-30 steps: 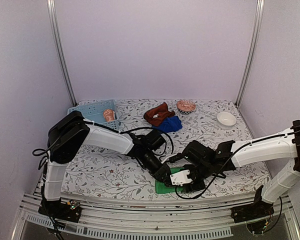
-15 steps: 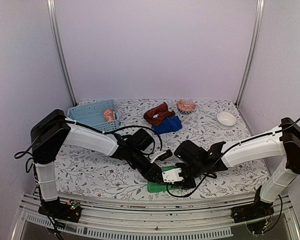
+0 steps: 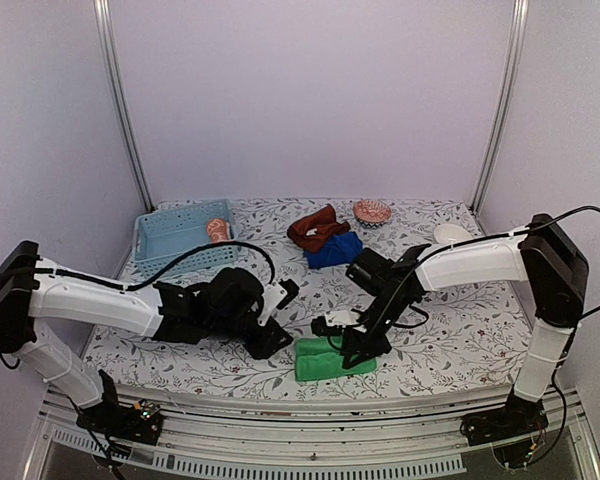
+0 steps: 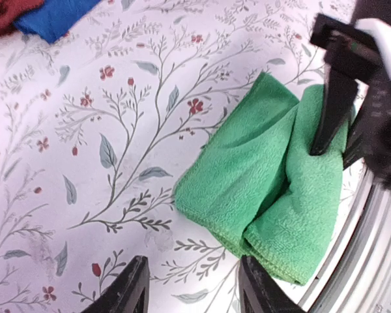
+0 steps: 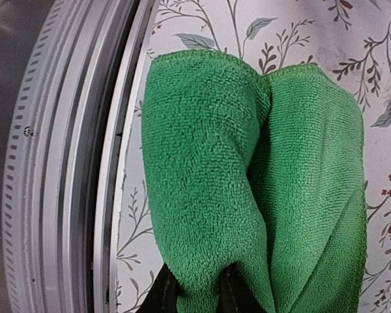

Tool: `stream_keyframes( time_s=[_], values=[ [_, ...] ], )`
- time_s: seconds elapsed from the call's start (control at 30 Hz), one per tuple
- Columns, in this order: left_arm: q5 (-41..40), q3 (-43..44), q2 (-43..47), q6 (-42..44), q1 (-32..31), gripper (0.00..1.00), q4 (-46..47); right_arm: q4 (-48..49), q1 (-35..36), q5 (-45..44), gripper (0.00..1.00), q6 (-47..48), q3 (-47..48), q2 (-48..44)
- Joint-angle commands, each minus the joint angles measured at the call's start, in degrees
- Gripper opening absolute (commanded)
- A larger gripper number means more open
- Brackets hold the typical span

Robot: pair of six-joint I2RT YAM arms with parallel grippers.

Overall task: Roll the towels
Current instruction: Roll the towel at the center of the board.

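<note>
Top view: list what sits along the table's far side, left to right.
Basket → brown towel → patterned bowl → white bowl.

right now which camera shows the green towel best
Left wrist: almost the whole green towel shows, a folded bundle with both lobes and edges clear. Right wrist shows it closer but cut off at the bottom. Top external shows a small lump, partly hidden by the right gripper.

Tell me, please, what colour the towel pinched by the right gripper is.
Plain green: the towel shows best in the right wrist view.
</note>
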State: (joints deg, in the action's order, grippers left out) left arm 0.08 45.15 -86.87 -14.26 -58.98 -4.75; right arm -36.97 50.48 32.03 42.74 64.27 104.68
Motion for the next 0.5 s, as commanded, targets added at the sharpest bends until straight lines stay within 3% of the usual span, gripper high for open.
stream_keyframes(
  time_s=[0.0,0.17,0.3,0.47],
  values=[
    [-22.52,-0.26,2.57,4.47,-10.44,0.49,3.61,-20.15,-2.21,8.8,0.12,2.27,3.37,8.47],
    [-31.95,-0.35,1.51,8.43,-19.49,0.48,7.82,-26.48,-5.91,13.98,0.12,4.97,8.69,14.75],
    [-23.59,0.17,-1.55,14.7,-22.2,0.48,10.96,-28.9,-7.74,15.52,0.12,6.18,10.84,18.33],
    [-17.86,7.74,-11.02,19.48,-22.74,0.51,5.07,-30.22,-8.46,15.87,0.11,6.29,13.82,21.49]
  ],
)
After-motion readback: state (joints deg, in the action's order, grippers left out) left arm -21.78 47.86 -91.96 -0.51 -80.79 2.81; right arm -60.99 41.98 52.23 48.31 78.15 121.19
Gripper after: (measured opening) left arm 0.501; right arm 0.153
